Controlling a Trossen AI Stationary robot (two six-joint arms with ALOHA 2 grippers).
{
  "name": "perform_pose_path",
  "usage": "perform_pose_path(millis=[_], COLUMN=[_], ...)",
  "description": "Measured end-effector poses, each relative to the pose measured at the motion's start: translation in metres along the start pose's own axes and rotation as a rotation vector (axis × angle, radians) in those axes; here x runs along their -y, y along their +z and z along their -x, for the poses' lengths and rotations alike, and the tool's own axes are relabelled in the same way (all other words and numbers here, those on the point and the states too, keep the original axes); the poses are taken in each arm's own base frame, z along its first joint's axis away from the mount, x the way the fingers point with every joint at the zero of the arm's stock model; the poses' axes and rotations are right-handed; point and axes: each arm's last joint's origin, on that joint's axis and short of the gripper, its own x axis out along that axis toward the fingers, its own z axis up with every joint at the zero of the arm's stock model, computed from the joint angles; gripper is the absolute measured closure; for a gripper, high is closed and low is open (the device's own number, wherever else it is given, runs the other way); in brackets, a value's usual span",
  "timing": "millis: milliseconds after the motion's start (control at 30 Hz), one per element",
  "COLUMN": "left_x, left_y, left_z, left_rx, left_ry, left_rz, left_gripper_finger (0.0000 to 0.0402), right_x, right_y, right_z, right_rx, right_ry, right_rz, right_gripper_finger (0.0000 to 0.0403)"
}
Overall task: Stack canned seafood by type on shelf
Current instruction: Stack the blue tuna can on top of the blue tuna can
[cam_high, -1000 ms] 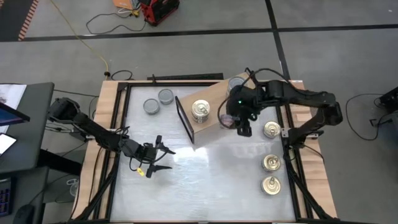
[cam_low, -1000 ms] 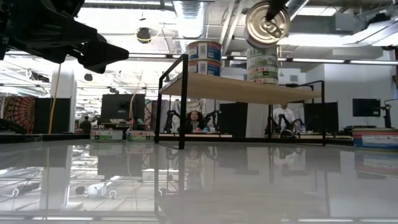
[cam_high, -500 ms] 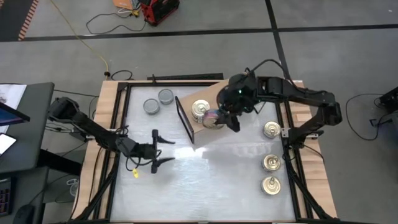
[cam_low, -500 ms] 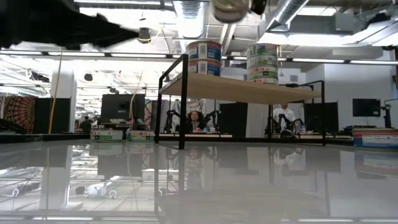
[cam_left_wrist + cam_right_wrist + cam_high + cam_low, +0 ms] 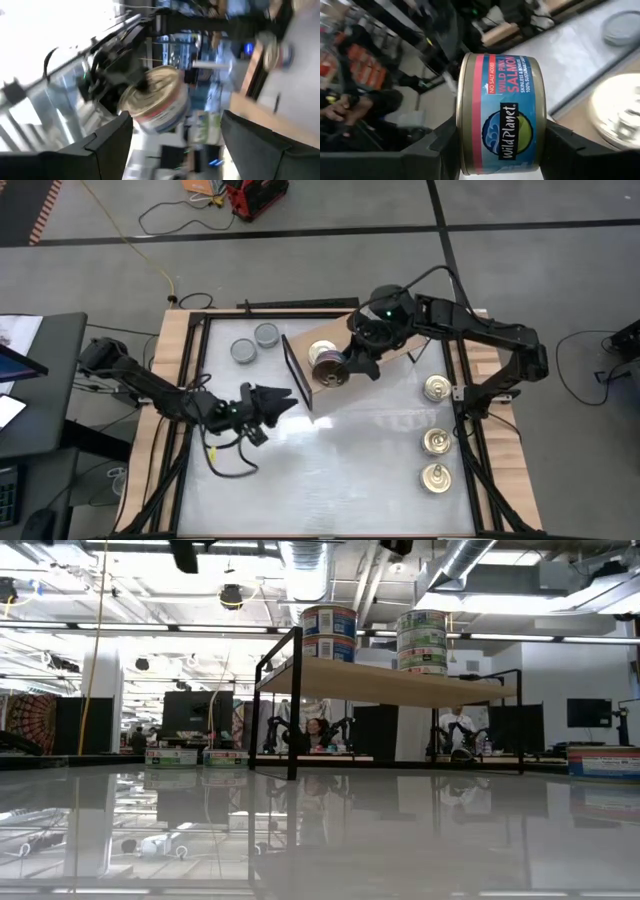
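My right gripper (image 5: 345, 366) is over the tan shelf (image 5: 335, 393), shut on a blue-labelled salmon tin (image 5: 502, 115) with a pink band. The held tin (image 5: 333, 371) hangs beside a stack of gold-lidded tins (image 5: 320, 354). In the low view that stack (image 5: 328, 632) and a taller stack (image 5: 422, 640) stand on the shelf board (image 5: 400, 685). My left gripper (image 5: 283, 399) is open, just left of the shelf's near post, pointing toward the shelf; its wrist view shows the held tin (image 5: 157, 100) farther off. My right gripper pinches the salmon tin between its two fingers, one finger (image 5: 442, 147) against one flat end and the other finger (image 5: 565, 147) against the opposite end. The label wall (image 5: 502, 90) faces the wrist camera. The tin is lifted clear and turned on its edge.
Two grey-topped tins (image 5: 243, 351) (image 5: 267, 335) sit on the white table left of the shelf. Three gold-lidded tins (image 5: 437, 388) (image 5: 436, 442) (image 5: 435, 477) lie near the right edge. The shelf's black end frame (image 5: 297, 373) stands between my two grippers. Open tabletop lies toward the near edge.
My right gripper has carried the tin from the shelf's right part leftward to the left stack, rising out of the low view. My left gripper has moved right and toward the far edge, nearer the shelf, and turned to point at it.
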Motion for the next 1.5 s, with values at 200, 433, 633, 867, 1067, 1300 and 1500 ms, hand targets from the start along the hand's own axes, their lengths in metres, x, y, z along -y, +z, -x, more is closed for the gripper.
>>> perform_pose_path(millis=[200, 433, 633, 867, 1067, 1300, 1500], left_x=[0.004, -0.007, -0.020, -0.023, -0.029, -0.037, -0.036], left_y=[0.012, 0.022, 0.024, 0.029, 0.029, 0.026, 0.023], left_z=[-0.014, -0.027, -0.031, -0.037, -0.041, -0.048, -0.052], left_rx=[-0.039, -0.073, -0.085, -0.053, -0.035, -0.017, 0.006], left_ry=[-0.033, 0.015, 0.045, -0.022, -0.016, 0.018, 0.008], left_rz=[-0.294, -0.357, -0.410, -0.555, -0.613, -0.624, -0.637], left_gripper_finger=[0.0111, 0.0111, 0.0111, 0.0111, 0.0111, 0.0111, 0.0111], right_x=[-0.006, -0.006, -0.006, -0.013, -0.011, -0.009, -0.009], right_y=[0.005, 0.004, -0.001, -0.007, -0.006, -0.005, -0.006], right_z=[-0.001, -0.003, -0.010, -0.020, -0.020, -0.024, -0.036], right_rx=[0.035, 0.028, -0.021, -0.108, -0.120, -0.117, -0.132], right_ry=[0.085, 0.119, 0.153, 0.237, 0.249, 0.256, 0.279], right_rz=[-0.034, -0.048, -0.090, -0.159, -0.176, -0.173, -0.171], right_gripper_finger=[0.0179, 0.0179, 0.0177, 0.0179, 0.0177, 0.0176, 0.0177])
